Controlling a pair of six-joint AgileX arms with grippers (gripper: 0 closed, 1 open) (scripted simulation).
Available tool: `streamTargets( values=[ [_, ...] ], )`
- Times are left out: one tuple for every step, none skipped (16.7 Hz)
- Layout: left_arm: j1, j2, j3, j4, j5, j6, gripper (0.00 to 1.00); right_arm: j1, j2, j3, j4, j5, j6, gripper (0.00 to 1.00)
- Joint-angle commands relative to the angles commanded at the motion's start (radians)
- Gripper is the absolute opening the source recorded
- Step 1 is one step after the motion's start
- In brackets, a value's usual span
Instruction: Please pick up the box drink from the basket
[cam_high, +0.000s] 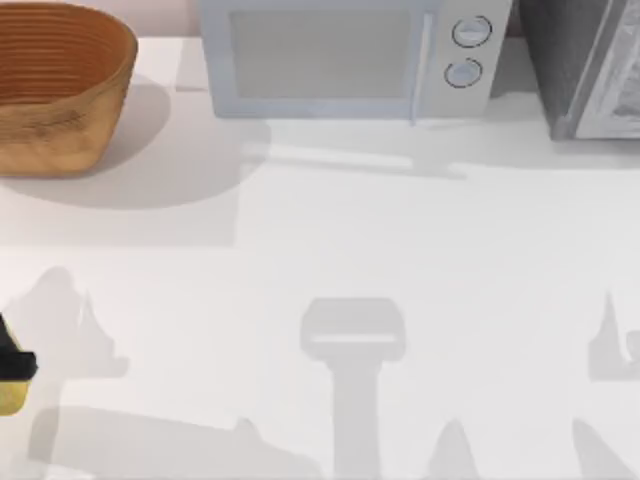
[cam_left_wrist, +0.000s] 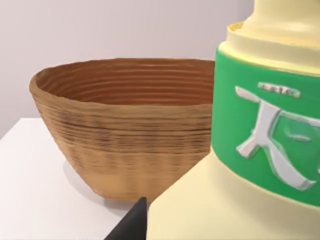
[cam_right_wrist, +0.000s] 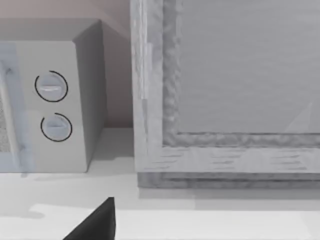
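Pale yellow box drink (cam_left_wrist: 240, 200) sits right against the left tool (cam_high: 12, 368), out of the basket (cam_high: 60, 90), at the table's (cam_high: 400, 250) left edge. It looks gripped, but I cannot tell the finger state. Judging by looks: light, rigid, smooth plastic, likely slippery; hold the body below the green band (cam_left_wrist: 265, 135). Basket lies ahead of the tool, well apart. Open table to its right; microwave (cam_high: 350, 60) beyond. Right tool (cam_right_wrist: 95, 222) parked, finger state unclear.
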Motion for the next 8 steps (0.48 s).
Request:
streamTargets(
  values=[
    [-0.027, 0.029, 0.007, 0.009, -0.031, -0.005, 0.0, 0.0, 0.0, 0.0, 0.0, 0.0, 0.0, 1.0],
    [-0.063, 0.067, 0.019, 0.022, -0.074, -0.011, 0.0, 0.0, 0.0, 0.0, 0.0, 0.0, 0.0, 1.0],
    [-0.106, 0.112, 0.034, 0.039, -0.126, -0.017, 0.0, 0.0, 0.0, 0.0, 0.0, 0.0, 0.0, 1.0],
    [-0.157, 0.165, 0.052, 0.06, -0.189, -0.023, 0.0, 0.0, 0.0, 0.0, 0.0, 0.0, 0.0, 1.0],
    [-0.213, 0.224, 0.074, 0.085, -0.259, -0.03, 0.0, 0.0, 0.0, 0.0, 0.0, 0.0, 0.0, 1.0],
    [-0.272, 0.289, 0.099, 0.113, -0.335, -0.038, 0.0, 0.0, 0.0, 0.0, 0.0, 0.0, 0.0, 1.0],
    [-0.334, 0.359, 0.126, 0.144, -0.415, -0.046, 0.0, 0.0, 0.0, 0.0, 0.0, 0.0, 0.0, 1.0],
    [-0.398, 0.434, 0.155, 0.177, -0.498, -0.056, 0.0, 0.0, 0.0, 0.0, 0.0, 0.0, 0.0, 1.0]
  ],
)
